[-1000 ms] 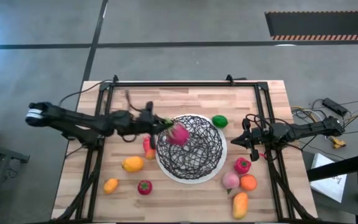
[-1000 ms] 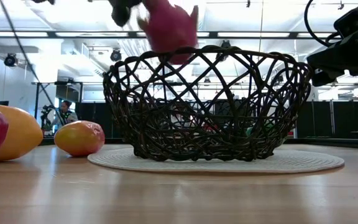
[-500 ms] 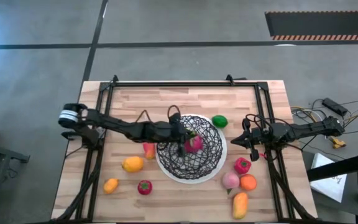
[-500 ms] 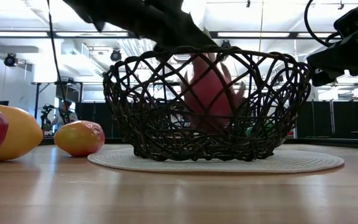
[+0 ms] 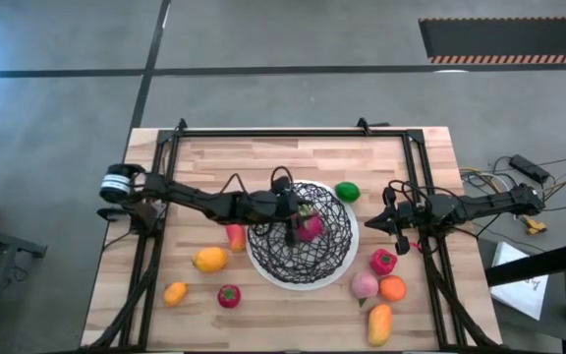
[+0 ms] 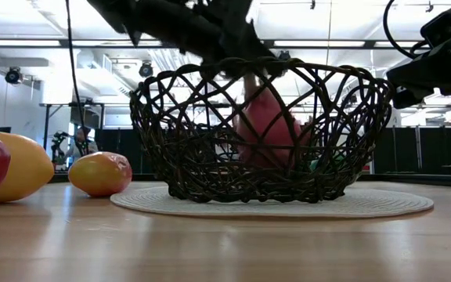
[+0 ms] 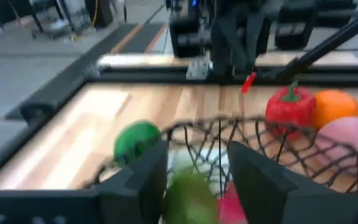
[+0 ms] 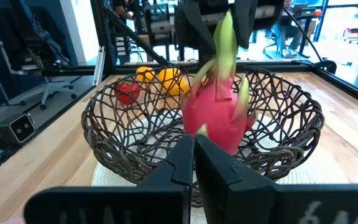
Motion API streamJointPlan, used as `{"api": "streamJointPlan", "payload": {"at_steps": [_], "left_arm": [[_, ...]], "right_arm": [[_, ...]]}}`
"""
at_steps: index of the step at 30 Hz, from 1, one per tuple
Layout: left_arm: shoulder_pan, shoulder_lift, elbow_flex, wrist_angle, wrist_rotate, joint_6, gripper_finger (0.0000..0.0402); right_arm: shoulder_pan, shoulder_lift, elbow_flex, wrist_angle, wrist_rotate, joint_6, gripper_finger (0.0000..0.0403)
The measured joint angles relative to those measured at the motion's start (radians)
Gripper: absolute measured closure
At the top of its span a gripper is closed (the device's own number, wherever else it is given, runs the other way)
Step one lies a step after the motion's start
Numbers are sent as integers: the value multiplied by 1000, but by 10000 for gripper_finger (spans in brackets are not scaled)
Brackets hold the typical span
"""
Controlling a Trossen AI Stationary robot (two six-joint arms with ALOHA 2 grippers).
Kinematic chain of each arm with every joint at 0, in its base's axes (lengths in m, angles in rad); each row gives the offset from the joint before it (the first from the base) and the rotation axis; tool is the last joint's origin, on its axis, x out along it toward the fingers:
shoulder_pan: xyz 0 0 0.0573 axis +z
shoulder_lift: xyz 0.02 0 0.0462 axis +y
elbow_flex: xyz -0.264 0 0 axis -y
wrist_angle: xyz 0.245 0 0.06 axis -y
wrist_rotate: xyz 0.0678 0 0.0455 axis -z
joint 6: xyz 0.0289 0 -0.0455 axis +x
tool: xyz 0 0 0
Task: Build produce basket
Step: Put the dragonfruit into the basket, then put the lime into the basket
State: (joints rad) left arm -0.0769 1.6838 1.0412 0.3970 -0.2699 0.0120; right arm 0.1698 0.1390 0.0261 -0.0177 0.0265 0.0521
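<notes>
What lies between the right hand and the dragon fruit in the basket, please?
Only the basket's near wire wall: the right wrist view looks past the shut right hand over it to the dragon fruit.

The basket [image 5: 303, 234] sat mid-tabletop [image 5: 263, 157] with the dragon fruit [image 5: 309, 228] inside. The lime [image 5: 347, 192] lay just behind it to the right. Four pieces lay left, four right of the basket.
</notes>
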Motion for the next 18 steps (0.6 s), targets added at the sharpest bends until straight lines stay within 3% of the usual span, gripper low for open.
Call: {"api": "streamJointPlan", "payload": {"at_steps": [6, 11, 18], "left_arm": [[0, -128, -2, -63, 0, 55, 197], [-24, -264, -3, -176, -1, 69, 190], [-167, -378, -37, -235, -32, 179, 190]], "right_arm": [[0, 0, 0, 0, 0, 0, 394], [0, 0, 0, 0, 0, 0, 394], [0, 1, 0, 0, 1, 0, 394]]}}
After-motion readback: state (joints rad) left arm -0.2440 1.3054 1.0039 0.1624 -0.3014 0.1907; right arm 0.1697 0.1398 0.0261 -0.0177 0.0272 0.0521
